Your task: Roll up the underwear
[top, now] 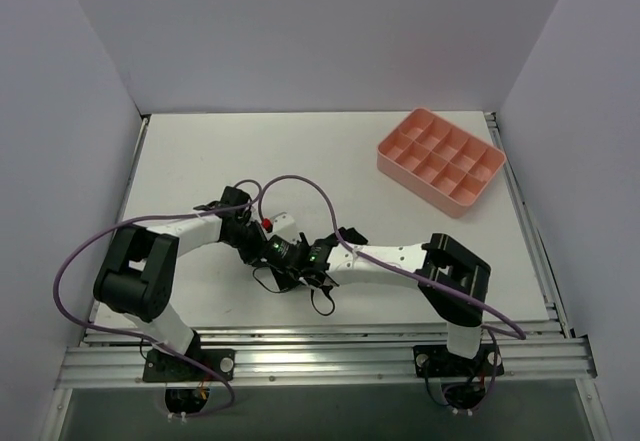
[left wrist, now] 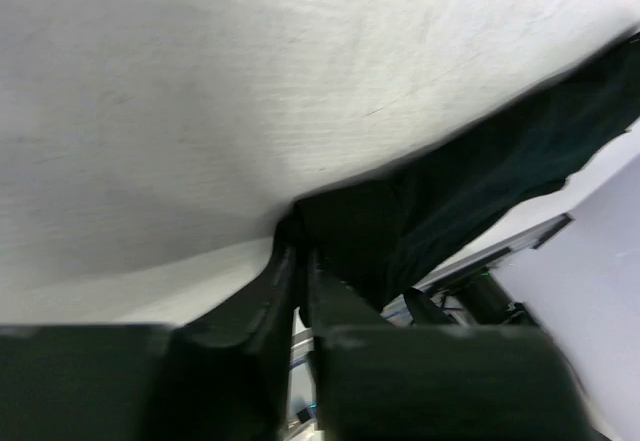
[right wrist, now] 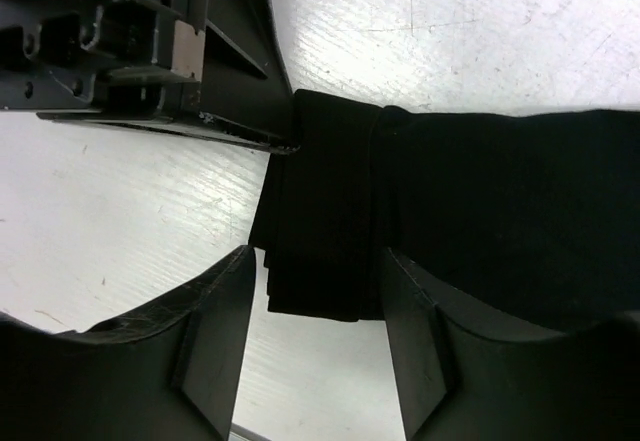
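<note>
Two fingers of the left gripper (left wrist: 297,261) sit almost together, pinching the edge of the underwear (left wrist: 450,191), a soft, dull black cloth in the middle of the white table (top: 200,161) with one end folded into a thick, layered band. The right gripper (right wrist: 318,261) holds its hard fingers apart, one each side of that band, gripping nothing. I think the roll has only begun, and next the band must be turned over evenly; the pink tray (top: 415,183) of little boxes sits far right.
</note>
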Controlling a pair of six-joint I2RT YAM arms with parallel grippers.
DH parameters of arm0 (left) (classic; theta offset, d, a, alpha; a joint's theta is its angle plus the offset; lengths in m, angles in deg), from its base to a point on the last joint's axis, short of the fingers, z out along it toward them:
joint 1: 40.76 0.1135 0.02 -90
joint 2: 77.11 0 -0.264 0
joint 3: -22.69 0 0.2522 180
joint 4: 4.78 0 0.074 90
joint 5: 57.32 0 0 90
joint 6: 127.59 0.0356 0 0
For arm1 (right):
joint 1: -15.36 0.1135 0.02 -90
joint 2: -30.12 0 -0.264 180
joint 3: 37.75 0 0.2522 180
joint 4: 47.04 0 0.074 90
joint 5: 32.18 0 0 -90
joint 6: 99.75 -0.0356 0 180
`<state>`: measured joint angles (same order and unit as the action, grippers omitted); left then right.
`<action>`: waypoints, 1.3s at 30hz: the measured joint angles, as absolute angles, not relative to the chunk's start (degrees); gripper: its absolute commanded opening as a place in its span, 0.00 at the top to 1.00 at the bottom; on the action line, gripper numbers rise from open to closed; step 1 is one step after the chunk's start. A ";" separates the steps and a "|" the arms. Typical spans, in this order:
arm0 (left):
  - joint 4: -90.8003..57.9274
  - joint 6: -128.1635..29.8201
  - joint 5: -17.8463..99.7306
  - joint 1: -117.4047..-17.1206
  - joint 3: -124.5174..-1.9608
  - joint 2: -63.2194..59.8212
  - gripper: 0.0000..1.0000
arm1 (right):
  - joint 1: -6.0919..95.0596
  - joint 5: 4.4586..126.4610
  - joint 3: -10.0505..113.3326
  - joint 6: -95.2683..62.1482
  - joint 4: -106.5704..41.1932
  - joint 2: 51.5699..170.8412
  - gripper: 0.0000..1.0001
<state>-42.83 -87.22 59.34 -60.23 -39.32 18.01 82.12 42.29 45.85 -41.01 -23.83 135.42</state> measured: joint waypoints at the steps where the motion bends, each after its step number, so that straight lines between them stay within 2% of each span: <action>1: -43.69 -86.80 58.85 -60.23 -39.32 17.94 0.69 | 82.40 41.87 45.87 -41.30 -23.94 135.55 0.54; 4: -46.79 -85.97 56.93 -60.20 -39.45 16.82 0.49 | 82.42 41.04 45.89 -42.67 -24.03 135.55 0.59; 8: -51.58 -83.57 54.46 -60.16 -42.36 14.36 0.45 | 81.16 40.65 45.76 -44.75 -24.12 135.53 0.64; 14: -53.96 -77.86 53.81 -60.16 -50.71 15.78 0.46 | 79.26 40.67 39.69 -50.39 -22.63 130.77 0.70; 20: -53.65 -73.16 56.47 -60.18 -54.38 24.02 0.51 | 76.74 41.35 35.43 -55.44 -19.59 125.21 0.71; 28: -51.93 -73.30 59.75 -60.71 -48.26 24.69 0.51 | 68.79 43.29 29.98 -55.74 -17.54 124.93 0.71; 39: -48.47 -78.56 58.68 -69.63 -39.97 17.17 0.53 | 59.06 44.67 33.55 -47.13 -17.56 128.69 0.71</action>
<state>-48.47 -78.56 58.68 -69.63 -39.97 17.17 59.06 44.67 33.55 -47.13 -17.56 128.69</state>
